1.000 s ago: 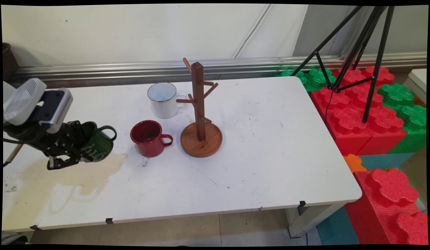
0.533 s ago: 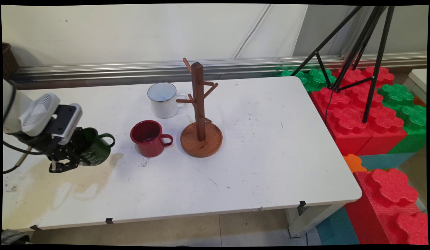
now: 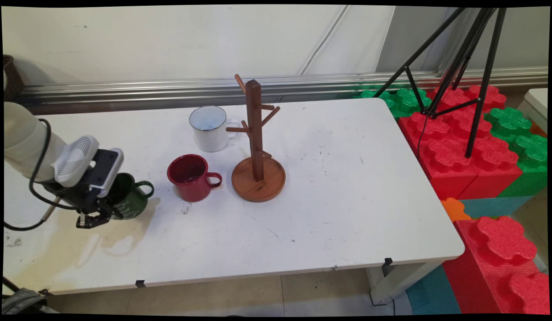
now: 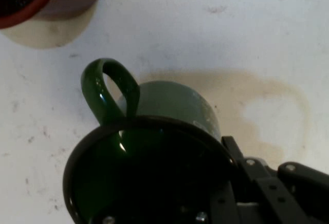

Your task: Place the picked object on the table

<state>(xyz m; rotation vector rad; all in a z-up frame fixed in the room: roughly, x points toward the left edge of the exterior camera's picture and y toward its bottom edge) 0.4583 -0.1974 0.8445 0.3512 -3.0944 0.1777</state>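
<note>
Clamping the rim of a green mug (image 3: 131, 201), the gripper (image 3: 97, 214) has 1 finger inside the cup and 1 outside, which keeps the mug hanging upright with its handle free, pointing toward 3 o'clock. Below it lies a tan stain (image 3: 75, 240) on the white table (image 3: 347, 200); a red mug (image 3: 190, 177) stands near at 3 o'clock. Beyond that are the wooden mug tree (image 3: 257, 147) and a white mug (image 3: 210, 128) at 1 o'clock.

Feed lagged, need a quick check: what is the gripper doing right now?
Gripper: shut on the green mug, gripping its rim, beside the red mug.
</note>
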